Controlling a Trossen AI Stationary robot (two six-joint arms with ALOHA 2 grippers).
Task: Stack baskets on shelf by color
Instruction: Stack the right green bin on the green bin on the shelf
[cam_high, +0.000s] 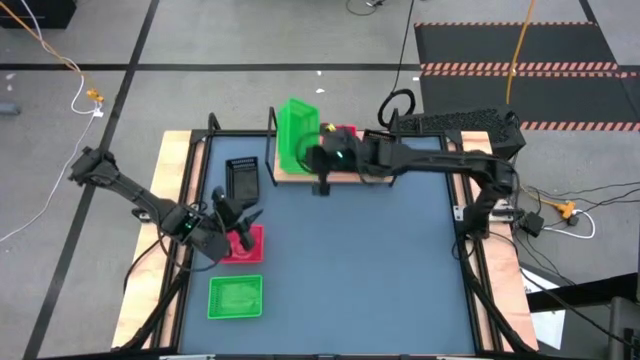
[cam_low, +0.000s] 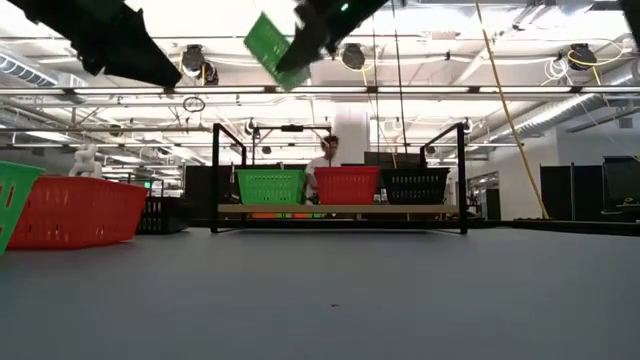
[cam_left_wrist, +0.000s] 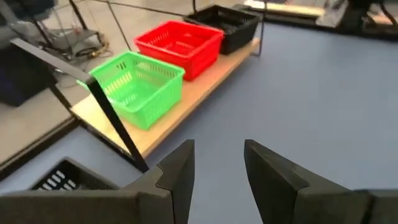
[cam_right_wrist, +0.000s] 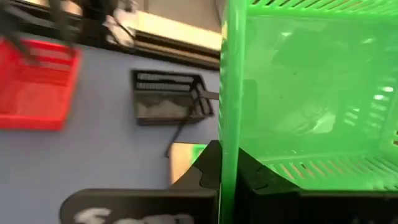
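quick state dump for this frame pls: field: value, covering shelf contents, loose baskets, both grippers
shelf: holds green basket, red basket, black basket, side by side
right gripper: above the shelf's green end, shut on the wall of a tilted green basket in the air
left gripper: open, empty, over the red basket on the table
other loose baskets on the table: black, green

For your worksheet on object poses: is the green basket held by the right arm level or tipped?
Tipped. The green basket hangs slanted in the right end effector, which is clamped on its rim, above the shelf.
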